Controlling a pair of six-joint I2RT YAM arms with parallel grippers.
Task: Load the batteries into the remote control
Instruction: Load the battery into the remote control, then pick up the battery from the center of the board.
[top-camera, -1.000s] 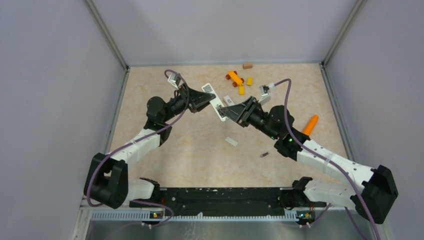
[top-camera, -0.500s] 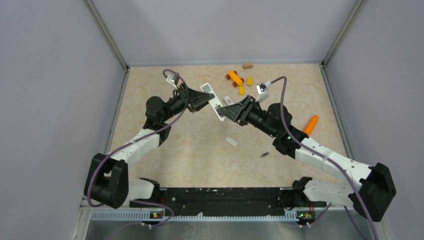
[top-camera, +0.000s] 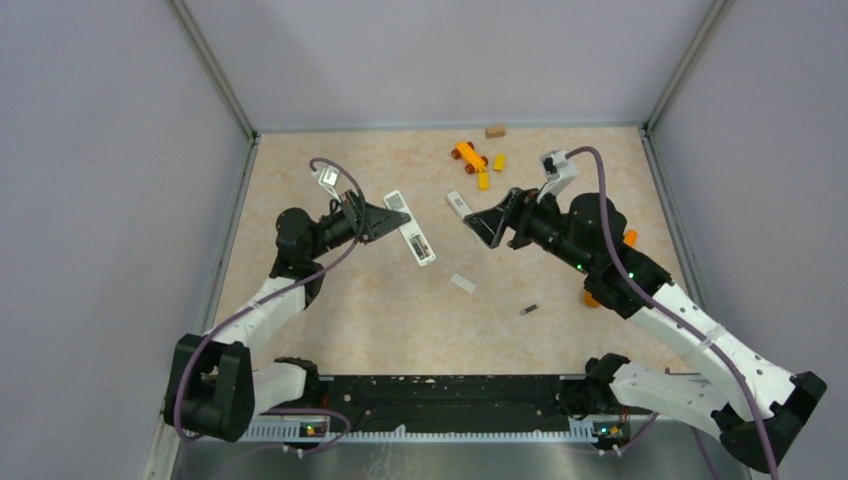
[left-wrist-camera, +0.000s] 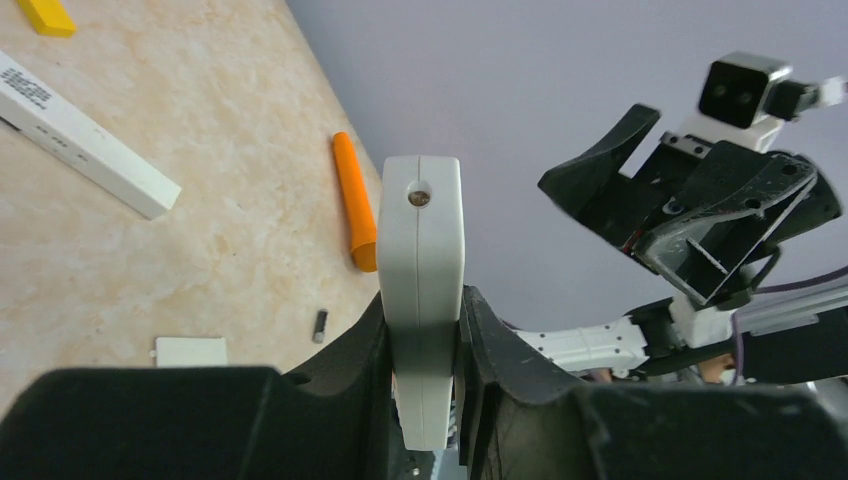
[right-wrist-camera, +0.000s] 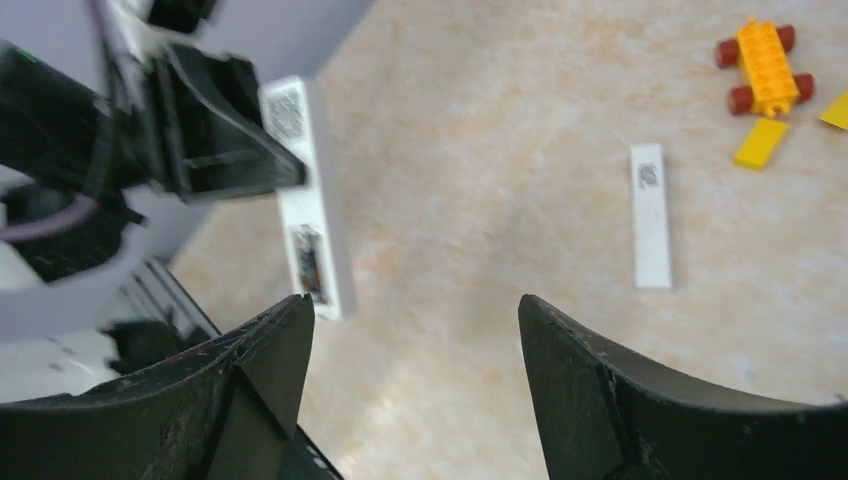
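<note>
1. Nearby, a yellow brick toy (top-camera: 468, 155), a brown block (top-camera: 495, 131) and the white back cover (top-camera: 457, 203) lie on the table (top-camera: 330, 300). The right arm hides most of an orange stick (left-wrist-camera: 352, 200) in the top view.
2. One battery (top-camera: 530, 310) lies loose near a small white piece (top-camera: 462, 283), well apart from the remote control (top-camera: 415, 240).
3. The left gripper (top-camera: 397, 214) is clamped on the remote control's far end.
4. The right gripper (right-wrist-camera: 412, 310) is spread wide and empty.
5. A second ago the right gripper was narrower and sat at the remote's near end. It has since opened and pulled away to the right, while the left arm carried the remote leftward.
</note>
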